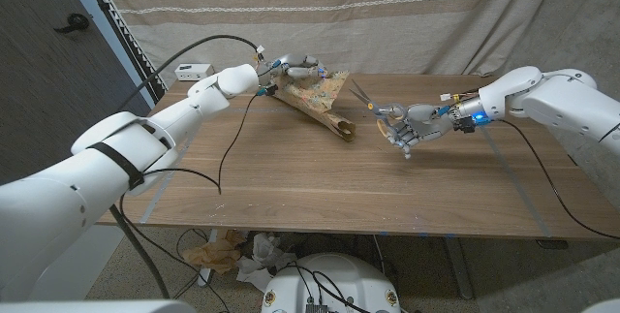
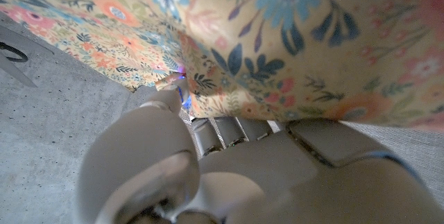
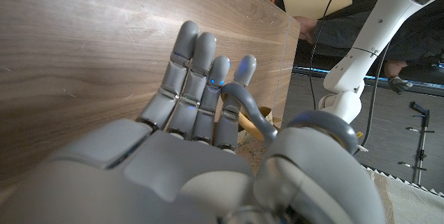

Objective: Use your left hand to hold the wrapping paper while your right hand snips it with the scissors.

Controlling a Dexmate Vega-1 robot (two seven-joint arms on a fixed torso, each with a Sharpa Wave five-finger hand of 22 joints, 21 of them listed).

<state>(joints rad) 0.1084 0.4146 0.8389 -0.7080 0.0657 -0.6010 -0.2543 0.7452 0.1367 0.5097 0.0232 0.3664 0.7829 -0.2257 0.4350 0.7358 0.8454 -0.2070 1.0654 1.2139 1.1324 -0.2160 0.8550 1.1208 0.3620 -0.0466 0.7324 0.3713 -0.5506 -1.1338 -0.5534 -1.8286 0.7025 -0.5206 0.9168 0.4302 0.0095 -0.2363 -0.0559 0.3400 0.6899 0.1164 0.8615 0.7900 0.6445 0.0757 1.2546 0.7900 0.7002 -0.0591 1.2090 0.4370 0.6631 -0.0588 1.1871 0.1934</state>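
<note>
The floral wrapping paper (image 1: 312,93) is lifted off the table at the back, and its rolled end (image 1: 343,130) droops toward the wood. My left hand (image 1: 289,65) grips the paper's upper far edge. In the left wrist view the paper (image 2: 291,37) spreads close over my left hand (image 2: 229,168). My right hand (image 1: 414,124) holds the scissors (image 1: 364,95) by their grey handles, with the thin blades pointing up toward the paper's right corner, a short gap away. The handle loop (image 3: 244,107) sits by my right hand's fingers (image 3: 198,85). The blades are slightly apart.
A white box (image 1: 194,71) sits at the table's back left corner. A black cable (image 1: 232,143) trails across the left part of the table (image 1: 387,197). A beige curtain (image 1: 387,13) hangs close behind. Crumpled paper scraps (image 1: 237,250) lie on the floor below the front edge.
</note>
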